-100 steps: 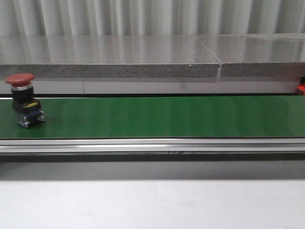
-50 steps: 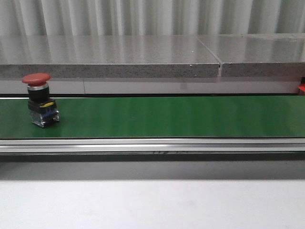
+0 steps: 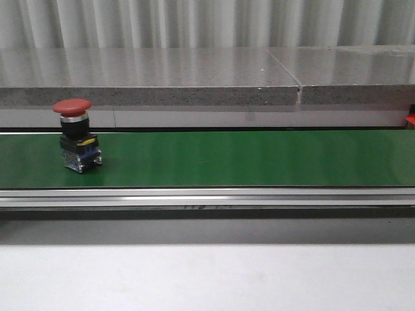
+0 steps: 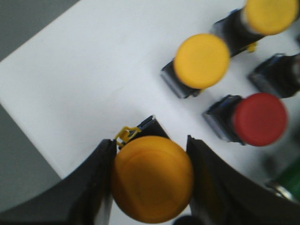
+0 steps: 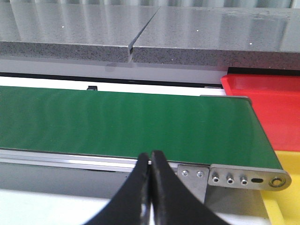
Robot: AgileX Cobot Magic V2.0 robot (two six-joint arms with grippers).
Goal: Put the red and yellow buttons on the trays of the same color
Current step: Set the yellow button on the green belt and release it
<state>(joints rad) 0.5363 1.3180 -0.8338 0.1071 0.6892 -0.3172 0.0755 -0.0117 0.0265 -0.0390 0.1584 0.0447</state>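
Red button on the belt, yellow one in hand

While your left gripper clamps a yellow button over the white table, two more yellow buttons and a red spare crowd just beside it. On the green belt a red button stands upright — nothing blocks it. Your right gripper hangs closed and empty, near the red tray and yellow tray
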